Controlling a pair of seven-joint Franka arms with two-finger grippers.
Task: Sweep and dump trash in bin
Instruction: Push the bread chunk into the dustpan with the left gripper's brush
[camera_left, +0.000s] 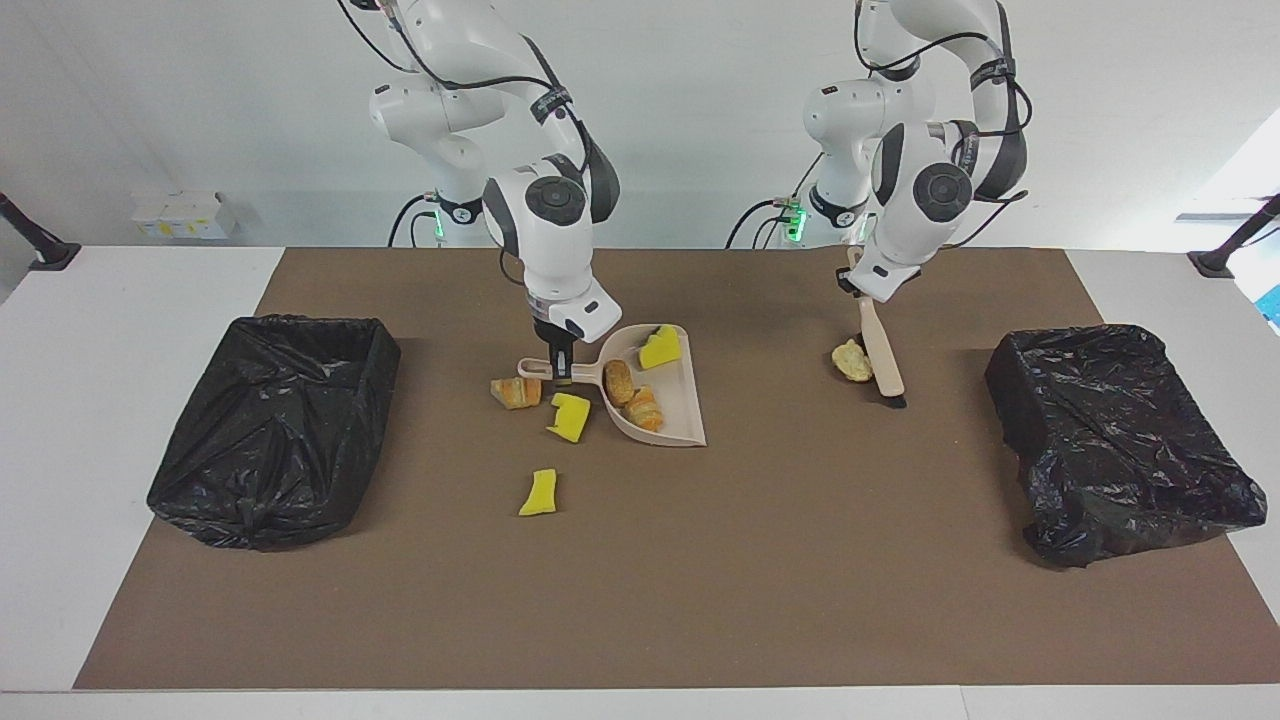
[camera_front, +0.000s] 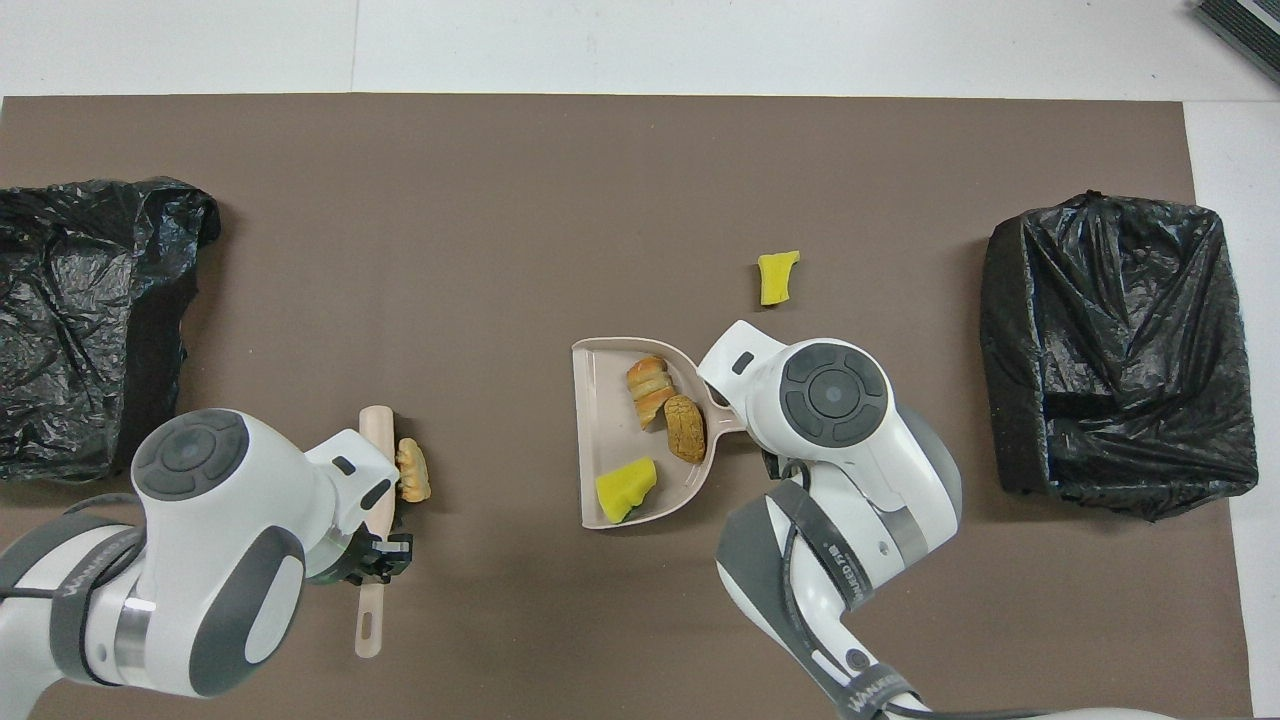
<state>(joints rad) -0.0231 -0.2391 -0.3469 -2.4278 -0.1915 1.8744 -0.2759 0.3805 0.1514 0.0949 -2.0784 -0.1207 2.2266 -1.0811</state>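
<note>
My right gripper (camera_left: 558, 368) is shut on the handle of the beige dustpan (camera_left: 672, 400), which rests on the brown mat. In the pan lie three pieces of trash: a yellow sponge bit (camera_left: 658, 347) and two bread lumps (camera_front: 667, 410). An orange lump (camera_left: 516, 392) and two yellow bits (camera_left: 570, 416) (camera_front: 778, 277) lie on the mat beside the pan's handle. My left gripper (camera_left: 862, 290) is shut on the beige brush (camera_left: 880, 350), bristles down on the mat. A tan lump (camera_left: 852, 362) touches the brush on the side toward the dustpan.
Two bins lined with black bags stand on the mat, one (camera_left: 275, 430) at the right arm's end, one (camera_left: 1120, 440) at the left arm's end. White table edge surrounds the mat.
</note>
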